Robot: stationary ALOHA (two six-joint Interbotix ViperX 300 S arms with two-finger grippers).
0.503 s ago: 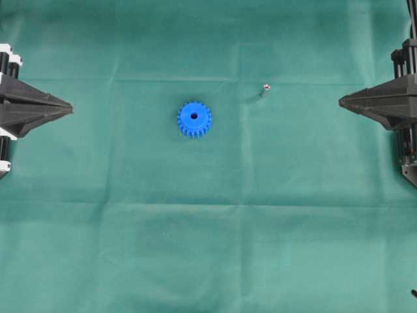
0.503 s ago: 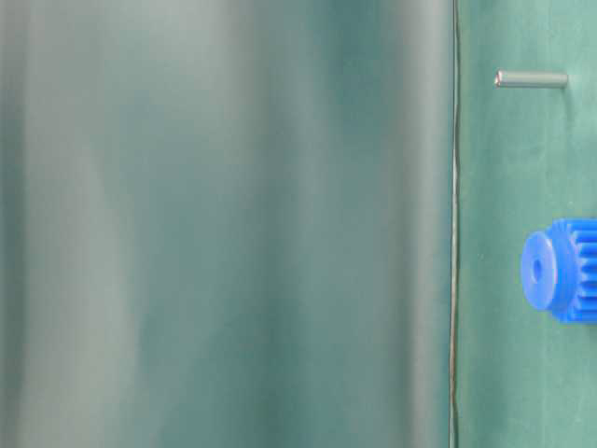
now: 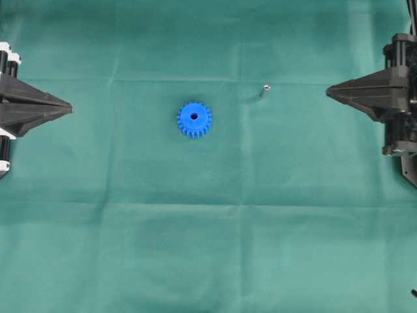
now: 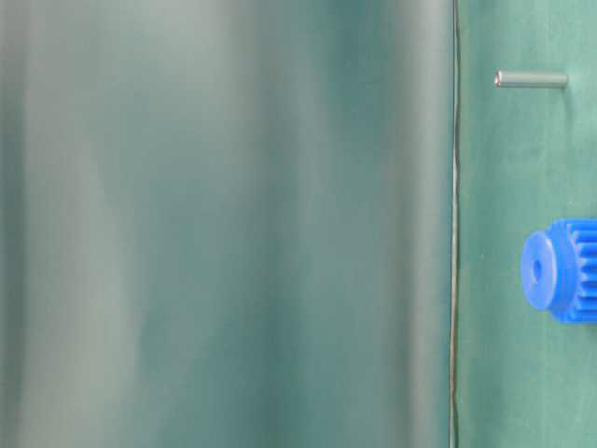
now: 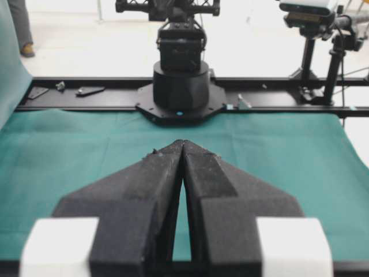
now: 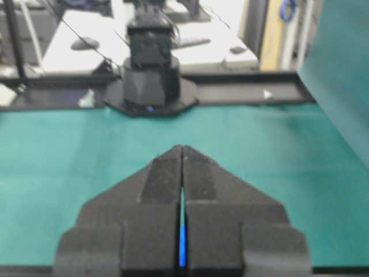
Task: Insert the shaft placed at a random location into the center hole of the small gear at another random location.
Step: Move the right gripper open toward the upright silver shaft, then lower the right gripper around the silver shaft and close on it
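Note:
The small gear (image 3: pixel 194 119) is a bright blue toothed wheel lying flat near the middle of the green cloth, its dark center hole (image 3: pixel 194 117) facing up. In the table-level view the gear (image 4: pixel 560 271) shows at the right edge. The shaft (image 3: pixel 265 89), a tiny silver pin, stands to the gear's right; it also shows in the table-level view (image 4: pixel 531 79). My left gripper (image 3: pixel 68 107) is shut at the far left edge, holding nothing. My right gripper (image 3: pixel 329 92) is shut at the right, its tip level with the shaft and well apart from it. Both wrist views show tips pressed together (image 5: pixel 183 143) (image 6: pixel 182 148).
A green cloth (image 3: pixel 208 228) covers the whole table. The opposite arm's black base (image 5: pixel 180 86) stands at the far table edge in each wrist view. A blurred green fold (image 4: pixel 224 224) fills most of the table-level view.
My right gripper has moved a little left toward the shaft and slightly up in the overhead view. The left gripper, gear and shaft have not moved.

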